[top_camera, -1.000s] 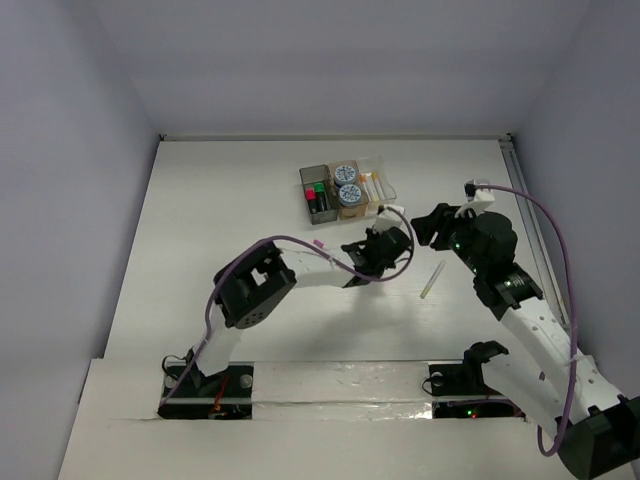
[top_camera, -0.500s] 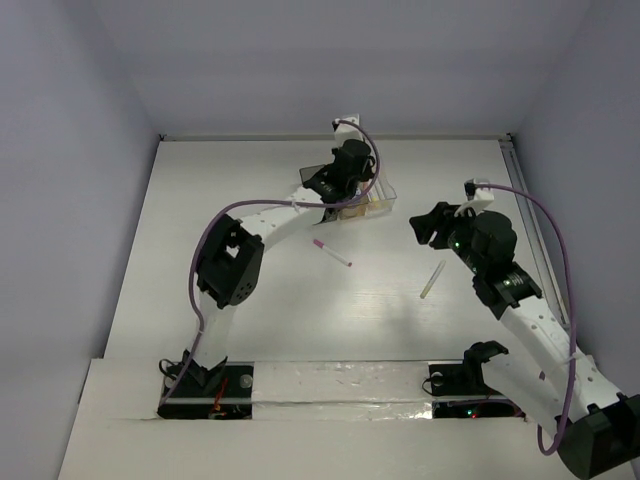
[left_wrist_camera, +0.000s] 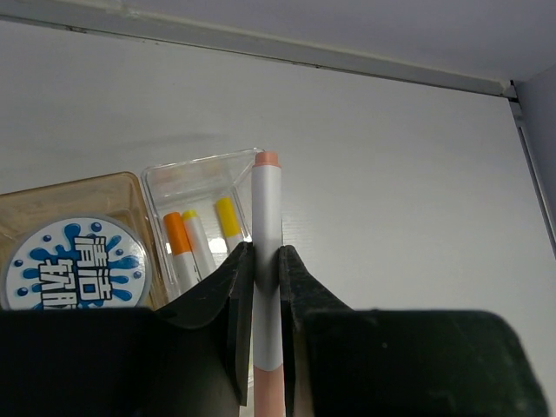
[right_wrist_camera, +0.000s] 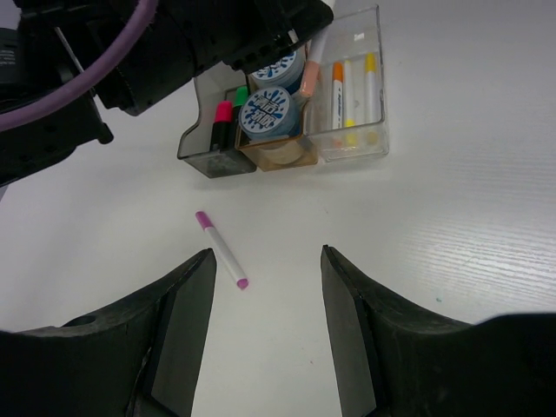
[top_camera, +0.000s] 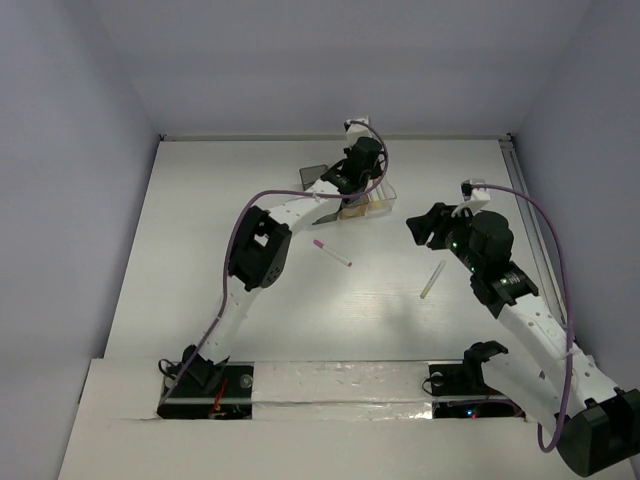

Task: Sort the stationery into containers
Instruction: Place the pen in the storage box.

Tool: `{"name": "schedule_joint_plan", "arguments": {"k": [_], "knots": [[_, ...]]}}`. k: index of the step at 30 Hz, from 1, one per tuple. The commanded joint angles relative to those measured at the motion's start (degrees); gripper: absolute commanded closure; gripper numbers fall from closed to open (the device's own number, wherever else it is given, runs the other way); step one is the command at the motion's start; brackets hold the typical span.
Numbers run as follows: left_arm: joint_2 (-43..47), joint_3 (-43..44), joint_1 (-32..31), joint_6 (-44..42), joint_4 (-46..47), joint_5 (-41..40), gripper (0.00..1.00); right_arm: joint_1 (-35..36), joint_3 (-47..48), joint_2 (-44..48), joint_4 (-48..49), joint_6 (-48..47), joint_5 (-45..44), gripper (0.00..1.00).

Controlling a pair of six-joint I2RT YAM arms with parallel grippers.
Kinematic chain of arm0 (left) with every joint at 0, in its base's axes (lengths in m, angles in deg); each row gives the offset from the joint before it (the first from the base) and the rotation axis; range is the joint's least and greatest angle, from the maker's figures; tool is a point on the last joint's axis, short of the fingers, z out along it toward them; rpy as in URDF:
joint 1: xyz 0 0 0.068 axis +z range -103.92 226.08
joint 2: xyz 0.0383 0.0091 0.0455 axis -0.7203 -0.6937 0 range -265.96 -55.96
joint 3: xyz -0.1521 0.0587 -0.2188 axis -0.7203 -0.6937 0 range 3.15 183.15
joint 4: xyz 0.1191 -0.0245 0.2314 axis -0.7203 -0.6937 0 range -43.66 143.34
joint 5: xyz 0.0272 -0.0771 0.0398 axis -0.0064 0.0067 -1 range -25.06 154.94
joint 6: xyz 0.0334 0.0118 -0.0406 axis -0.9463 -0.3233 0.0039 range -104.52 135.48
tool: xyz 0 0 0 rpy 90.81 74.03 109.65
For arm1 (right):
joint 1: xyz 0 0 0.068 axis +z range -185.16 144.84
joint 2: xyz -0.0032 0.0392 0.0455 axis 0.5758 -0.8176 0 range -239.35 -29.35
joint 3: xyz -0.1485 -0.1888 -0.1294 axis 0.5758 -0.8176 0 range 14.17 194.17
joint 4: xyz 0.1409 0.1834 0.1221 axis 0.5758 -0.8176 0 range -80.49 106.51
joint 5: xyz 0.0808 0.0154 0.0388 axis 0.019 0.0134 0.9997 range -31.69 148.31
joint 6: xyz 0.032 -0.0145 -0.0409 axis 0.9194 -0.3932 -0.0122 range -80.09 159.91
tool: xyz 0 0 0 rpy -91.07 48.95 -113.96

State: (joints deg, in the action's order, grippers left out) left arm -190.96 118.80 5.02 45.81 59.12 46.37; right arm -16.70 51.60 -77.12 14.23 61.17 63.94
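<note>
The three joined bins stand at the back centre: dark grey [right_wrist_camera: 208, 143], amber [right_wrist_camera: 280, 155] and clear [right_wrist_camera: 352, 139]. My left gripper [left_wrist_camera: 267, 261] is shut on a white pen with a peach cap [left_wrist_camera: 268, 195], held above the clear bin [left_wrist_camera: 201, 174]; it also shows in the right wrist view. The clear bin holds pens with orange [left_wrist_camera: 179, 241] and yellow [left_wrist_camera: 228, 217] caps. Tape rolls [right_wrist_camera: 271, 106] lie in the amber bin. Green-capped and pink-capped markers sit in the grey bin. My right gripper [right_wrist_camera: 265, 254] is open and empty above the table.
A magenta-capped pen [top_camera: 332, 252] lies loose on the table in front of the bins, also in the right wrist view [right_wrist_camera: 221, 249]. A pale yellow pen [top_camera: 432, 280] lies near my right arm. The back wall is just behind the bins.
My left arm swung from mid-table back to above the bins, carrying the peach-capped pen, and uncovered the magenta pen. The right arm has barely moved.
</note>
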Motion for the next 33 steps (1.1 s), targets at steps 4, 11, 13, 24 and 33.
{"name": "schedule_joint_plan", "arguments": {"k": [4, 11, 13, 24, 33], "knots": [[-2.5, 5.5, 0.5, 3.2, 1.9, 1.3, 1.0, 0.4, -0.2, 0.1, 3.6, 0.2, 0.9, 0.43], [-3.1, 2.8, 0.5, 4.0, 3.5, 1.3, 1.0, 0.4, -0.2, -0.1, 3.6, 0.0, 0.3, 0.42], [-2.7, 1.5, 0.5, 3.8, 4.2, 1.1, 0.97, 0.4, -0.2, -0.3, 3.6, -0.1, 0.2, 0.42], [0.2, -0.6, 0.5, 1.5, 5.5, 2.4, 0.56, 0.4, 0.4, -2.0, 2.5, -0.5, -2.6, 0.42], [17.0, -12.5, -0.1, -4.6, 13.1, 5.0, 0.48, 0.4, 1.6, -6.4, -1.8, 1.6, -11.6, 0.64]]}}
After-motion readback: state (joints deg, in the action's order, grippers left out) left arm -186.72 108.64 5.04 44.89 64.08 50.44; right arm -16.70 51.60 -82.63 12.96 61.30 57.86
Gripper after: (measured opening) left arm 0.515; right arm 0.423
